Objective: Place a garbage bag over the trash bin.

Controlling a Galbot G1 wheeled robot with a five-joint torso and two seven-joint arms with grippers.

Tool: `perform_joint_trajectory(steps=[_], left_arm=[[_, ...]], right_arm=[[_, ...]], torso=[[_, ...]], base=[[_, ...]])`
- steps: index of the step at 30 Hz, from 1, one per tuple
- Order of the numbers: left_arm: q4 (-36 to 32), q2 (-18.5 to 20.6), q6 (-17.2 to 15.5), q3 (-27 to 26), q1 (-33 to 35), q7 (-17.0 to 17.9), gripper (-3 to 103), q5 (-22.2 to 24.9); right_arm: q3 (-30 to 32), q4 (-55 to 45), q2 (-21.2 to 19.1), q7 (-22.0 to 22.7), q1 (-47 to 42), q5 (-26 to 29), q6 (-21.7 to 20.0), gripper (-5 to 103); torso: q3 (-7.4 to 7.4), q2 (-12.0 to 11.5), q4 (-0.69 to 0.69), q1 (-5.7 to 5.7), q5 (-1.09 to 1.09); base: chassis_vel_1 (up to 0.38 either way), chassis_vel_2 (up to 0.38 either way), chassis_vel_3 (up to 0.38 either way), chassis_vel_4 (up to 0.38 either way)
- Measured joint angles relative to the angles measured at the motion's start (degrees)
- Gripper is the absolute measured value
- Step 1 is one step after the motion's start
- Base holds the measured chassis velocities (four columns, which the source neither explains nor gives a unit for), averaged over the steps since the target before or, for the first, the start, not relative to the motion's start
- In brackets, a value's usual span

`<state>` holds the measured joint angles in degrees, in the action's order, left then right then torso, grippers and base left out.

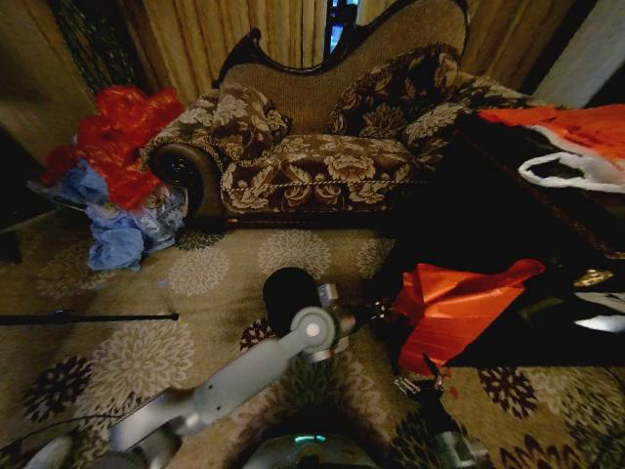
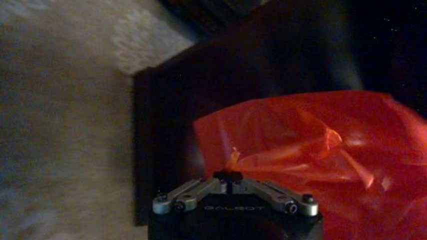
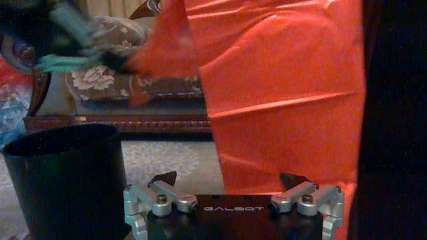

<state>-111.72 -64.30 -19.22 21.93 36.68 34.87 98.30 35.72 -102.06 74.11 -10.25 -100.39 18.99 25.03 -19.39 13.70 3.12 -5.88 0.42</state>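
Head view: left gripper [image 1: 383, 313] pinched shut on garbage bag [image 1: 454, 308]; right gripper [image 3: 230, 181] spread open, empty, near trash bin [image 3: 67, 180].

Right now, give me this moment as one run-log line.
left gripper: shut on garbage bag corner | right gripper: open, just below bag | trash bin: upright on carpet, unbagged

Silver-grey left arm [image 1: 244, 371] with round joint; black wrist block marked GALBOT, silver screwed linkages, dark fingers [image 3: 165, 178]
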Motion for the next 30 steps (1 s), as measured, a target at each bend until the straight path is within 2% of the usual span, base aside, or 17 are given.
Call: perform_joint_trajectory(steps=[2, 3, 6, 7, 14, 15, 17, 19, 21, 22, 24, 25, 29, 30], left_arm=[[-1.5, 3.5, -0.8, -2.0, 2.2, -1.2, 0, -1.6], [-1.5, 3.5, -0.8, -2.0, 2.2, -1.2, 0, -1.6], [-3.1, 7.9, -2.3, -6.8, 6.5, -3.8, 0, -5.3], [-3.1, 7.9, -2.3, -6.8, 6.5, -3.8, 0, -5.3], [-8.7, 14.8, -4.5, -19.0, 17.2, -3.8, 0, -4.0], [-8.7, 14.8, -4.5, -19.0, 17.2, -3.8, 0, -4.0], [-11.1, 17.3, -5.3, -24.4, 22.1, -5.0, 0, -4.4], [-11.9, 18.1, -5.5, -26.3, 24.5, -5.6, 0, -5.2], [-13.7, 19.2, -5.6, -28.9, 29.4, -7.0, 0, -9.0], [-13.7, 19.2, -5.6, -28.9, 29.4, -7.0, 0, -9.0], [-14.9, 19.7, -5.2, -30.8, 34.0, -9.3, 0, -15.4], [-14.9, 19.7, -5.2, -30.8, 34.0, -9.3, 0, -15.4], [-14.9, 18.6, -4.1, -32.1, 38.1, -11.4, 0, -25.2], [-14.9, 18.6, -4.1, -32.1, 38.1, -11.4, 0, -25.2]], right_arm=[[0.1, 0.5, -0.2, -0.1, -0.2, 0.4, 0.2, 100], [0.1, 0.5, -0.2, -0.1, -0.2, 0.4, 0.2, 100], [0.1, 1.4, -0.2, -0.3, -0.2, 0.4, 0.7, 100], [0.1, 1.4, -0.2, -0.3, -0.2, 0.4, 0.7, 100], [-0.2, 2.6, 0.6, -1.0, 0.9, 0.6, 2.3, 100], [-0.2, 2.6, 0.6, -1.0, 0.9, 0.6, 2.3, 100], [-0.2, 3.0, 0.4, -1.2, 0.9, 1.1, 2.4, 100], [-0.1, 3.2, 0.4, -1.2, 0.9, 1.2, 2.4, 100], [-0.1, 3.3, 0.6, -1.2, 0.9, 1.2, 2.4, 100], [-0.1, 3.3, 0.6, -1.2, 0.9, 1.2, 2.4, 100], [-0.2, 3.1, 1.1, -1.1, 0.9, 0.8, 2.2, 100], [-0.2, 3.1, 1.1, -1.1, 0.9, 0.8, 2.2, 100], [-0.2, 2.5, 2.1, -0.5, 1.0, -0.2, 1.4, 100], [-0.2, 2.5, 2.1, -0.5, 1.0, -0.2, 1.4, 100]], torso=[[0.00, 0.0, 0.00, 0.00, 0.01], [0.00, 0.0, 0.00, 0.00, 0.01], [0.00, 0.0, -0.01, 0.00, 0.01], [0.00, 0.0, -0.01, 0.00, 0.01], [0.00, 0.0, 0.01, 0.00, 0.00], [0.00, 0.0, 0.01, 0.00, 0.00], [0.00, 0.0, 0.01, 0.00, 0.00], [0.00, 0.0, 0.00, 0.00, -0.01], [0.00, 0.0, -0.01, 0.00, -0.01], [0.00, 0.0, -0.01, 0.00, -0.01], [0.00, 0.0, -0.01, 0.00, -0.02], [0.00, 0.0, -0.01, 0.00, -0.02], [0.00, 0.0, 0.01, 0.00, -0.01], [0.00, 0.0, 0.01, 0.00, -0.01]], base=[[0.000, 0.000, 0.000, 0.000], [0.000, 0.000, 0.000, 0.000], [0.000, 0.000, 0.000, 0.000], [0.000, 0.000, 0.000, 0.000], [0.000, 0.000, 0.000, 0.000], [0.000, 0.000, 0.000, 0.000], [0.000, 0.000, 0.000, 0.000], [0.000, 0.000, 0.000, 0.000], [0.000, 0.000, 0.000, 0.000], [0.000, 0.000, 0.000, 0.000], [0.000, 0.000, 0.000, 0.000], [0.000, 0.000, 0.000, 0.000], [0.000, 0.000, 0.000, 0.000], [0.000, 0.000, 0.000, 0.000]])
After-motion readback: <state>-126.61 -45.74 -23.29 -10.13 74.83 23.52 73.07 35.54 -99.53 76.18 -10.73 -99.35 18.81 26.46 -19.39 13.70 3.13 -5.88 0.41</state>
